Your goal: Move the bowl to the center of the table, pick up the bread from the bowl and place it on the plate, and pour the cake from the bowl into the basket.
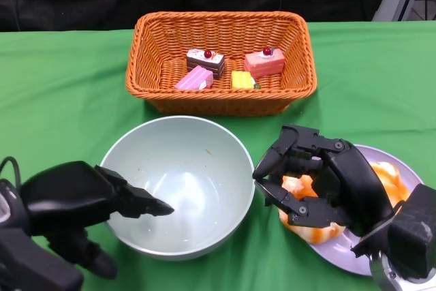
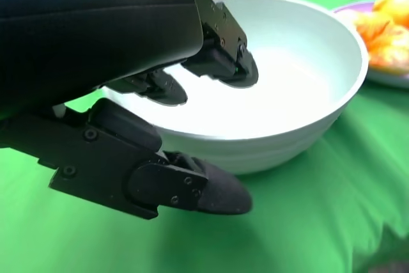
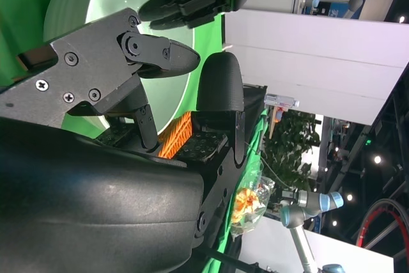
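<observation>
You can see that the bowl (image 1: 178, 185) stands empty near the middle of the green table (image 1: 61, 93), just in front of the basket (image 1: 221, 59), where four cake pieces (image 1: 231, 67) already lie. The bread (image 1: 310, 226) rests on the plate (image 1: 402, 168), to the right of the bowl. Your left hand (image 1: 82, 199) is the nearer one to the bowl: its fingers reach over the near left rim and the thumb stays outside the wall, but the hand does not grip it. Your right hand (image 1: 320, 182) hangs over the bread with fingers closed and seems to hold nothing. In my judgement the task is nearly complete, so both hands should only pull back toward you.
</observation>
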You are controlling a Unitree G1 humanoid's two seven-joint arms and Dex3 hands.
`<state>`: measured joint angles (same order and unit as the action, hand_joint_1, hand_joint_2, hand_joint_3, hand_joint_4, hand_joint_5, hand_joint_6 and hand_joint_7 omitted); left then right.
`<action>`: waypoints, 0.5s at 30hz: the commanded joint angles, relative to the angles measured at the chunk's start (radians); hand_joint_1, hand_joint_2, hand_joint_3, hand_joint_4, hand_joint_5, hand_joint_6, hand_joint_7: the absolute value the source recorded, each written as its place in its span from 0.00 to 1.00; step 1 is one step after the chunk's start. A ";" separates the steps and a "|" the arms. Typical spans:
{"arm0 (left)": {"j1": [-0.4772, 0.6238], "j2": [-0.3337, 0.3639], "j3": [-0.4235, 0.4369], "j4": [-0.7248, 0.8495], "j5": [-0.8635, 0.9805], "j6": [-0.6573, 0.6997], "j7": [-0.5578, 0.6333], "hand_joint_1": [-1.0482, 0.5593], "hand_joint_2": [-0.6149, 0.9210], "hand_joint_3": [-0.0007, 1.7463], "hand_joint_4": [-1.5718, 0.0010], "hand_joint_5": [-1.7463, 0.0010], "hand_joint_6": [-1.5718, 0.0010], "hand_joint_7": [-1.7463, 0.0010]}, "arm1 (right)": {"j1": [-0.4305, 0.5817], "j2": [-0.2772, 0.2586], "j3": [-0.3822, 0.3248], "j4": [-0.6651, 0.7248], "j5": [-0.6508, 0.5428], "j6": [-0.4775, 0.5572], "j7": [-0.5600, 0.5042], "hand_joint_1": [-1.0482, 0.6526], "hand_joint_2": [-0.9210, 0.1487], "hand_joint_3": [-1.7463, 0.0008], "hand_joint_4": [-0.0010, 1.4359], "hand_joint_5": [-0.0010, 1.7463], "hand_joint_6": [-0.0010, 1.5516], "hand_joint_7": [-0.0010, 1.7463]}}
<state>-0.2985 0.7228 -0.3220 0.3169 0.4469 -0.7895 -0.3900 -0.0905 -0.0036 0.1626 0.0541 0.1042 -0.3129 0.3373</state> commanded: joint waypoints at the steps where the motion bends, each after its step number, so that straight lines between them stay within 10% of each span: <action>1: 0.009 0.051 0.018 -0.029 -0.199 0.067 -0.174 0.03 1.00 0.17 0.81 1.00 0.84 1.00 | 0.000 -0.005 -0.008 0.001 0.008 -0.012 0.003 0.50 0.22 0.64 0.54 0.91 0.46 0.68; 9: -0.020 0.065 0.133 -0.048 -0.692 0.427 -0.582 0.07 1.00 0.15 0.82 0.99 0.83 0.99 | 0.000 -0.005 -0.009 0.008 0.005 -0.022 0.003 0.51 0.22 0.64 0.54 0.91 0.46 0.68; 15: 0.056 -0.108 0.318 -0.050 -0.918 0.500 -0.567 0.24 1.00 0.09 0.60 0.93 0.64 0.96 | 0.021 -0.013 -0.011 -0.020 0.010 -0.007 0.003 0.52 0.24 0.62 0.54 0.91 0.46 0.69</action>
<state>-0.2777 0.6528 -0.0320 0.2699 -0.4440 -0.2935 -0.9703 -0.0855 -0.0055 0.1617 0.0565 0.1048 -0.3229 0.3412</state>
